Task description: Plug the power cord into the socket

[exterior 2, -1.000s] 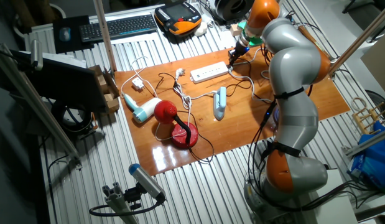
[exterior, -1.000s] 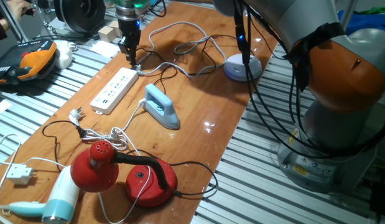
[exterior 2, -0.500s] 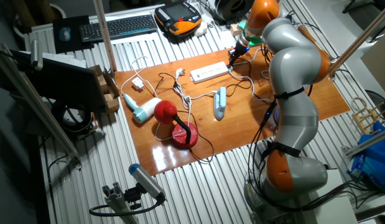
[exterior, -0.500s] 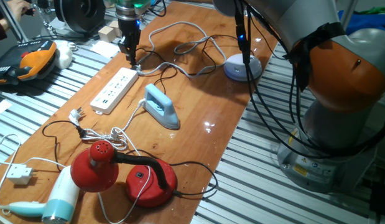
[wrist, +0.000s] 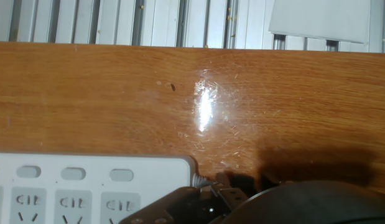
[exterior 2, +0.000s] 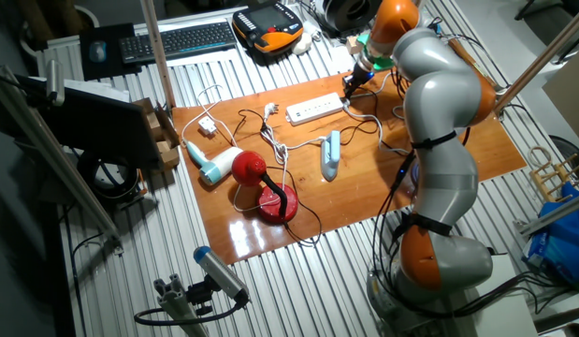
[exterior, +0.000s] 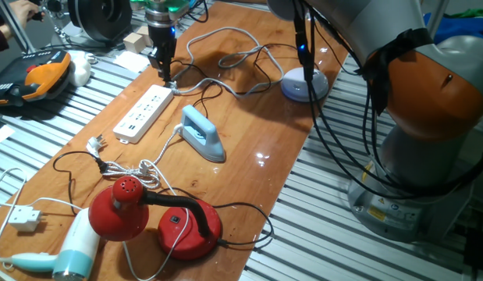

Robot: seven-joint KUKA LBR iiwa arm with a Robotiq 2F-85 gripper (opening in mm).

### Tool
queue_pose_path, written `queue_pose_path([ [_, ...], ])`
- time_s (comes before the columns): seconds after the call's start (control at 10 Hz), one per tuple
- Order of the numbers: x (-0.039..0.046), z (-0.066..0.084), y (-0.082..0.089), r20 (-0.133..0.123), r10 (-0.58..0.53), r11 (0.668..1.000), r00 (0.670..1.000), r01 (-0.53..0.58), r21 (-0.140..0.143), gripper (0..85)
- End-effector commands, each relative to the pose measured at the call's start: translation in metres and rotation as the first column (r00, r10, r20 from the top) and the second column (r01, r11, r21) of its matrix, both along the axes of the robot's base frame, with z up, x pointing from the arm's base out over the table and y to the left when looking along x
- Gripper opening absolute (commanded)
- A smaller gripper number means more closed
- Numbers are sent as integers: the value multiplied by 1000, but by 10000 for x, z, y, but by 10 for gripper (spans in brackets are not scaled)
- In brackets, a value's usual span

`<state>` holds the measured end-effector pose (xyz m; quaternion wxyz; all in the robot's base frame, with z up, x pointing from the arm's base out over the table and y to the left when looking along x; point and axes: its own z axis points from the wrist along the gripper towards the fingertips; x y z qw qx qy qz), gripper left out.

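Note:
The socket is a long white power strip (exterior: 143, 112) lying on the wooden table, also visible in the other fixed view (exterior 2: 314, 109). My gripper (exterior: 166, 78) stands upright just past the strip's far end, also seen from the other side (exterior 2: 348, 91). It is shut on the small black plug (wrist: 222, 191) of the power cord, and the strip's own grey ribbed cord sleeve shows beside the strip's corner (wrist: 86, 186). The thin black cord (exterior: 204, 95) trails right from the fingertips. The plug sits beside the strip's end, not over an outlet. The fingers themselves show at the bottom of the hand view.
A light-blue iron (exterior: 202, 134) lies right of the strip. A red lamp (exterior: 159, 215), a hair dryer (exterior: 69, 254) and a white plug block (exterior: 24, 218) lie nearer the front. A pale grey cable (exterior: 225, 35) loops behind. A round grey-blue device (exterior: 305, 84) sits at the right edge.

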<state>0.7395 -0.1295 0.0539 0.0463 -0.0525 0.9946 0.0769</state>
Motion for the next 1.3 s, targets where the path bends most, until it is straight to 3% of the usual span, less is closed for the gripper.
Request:
queue_pose_path([
  [0.0,5,-22,1,0,-1,1000,1000,1,1,340],
  [0.6,-10,-33,10,-23,1,1000,1000,-1,-5,340],
  [1.2,-15,-37,14,-30,4,1000,1000,-4,-8,340],
])
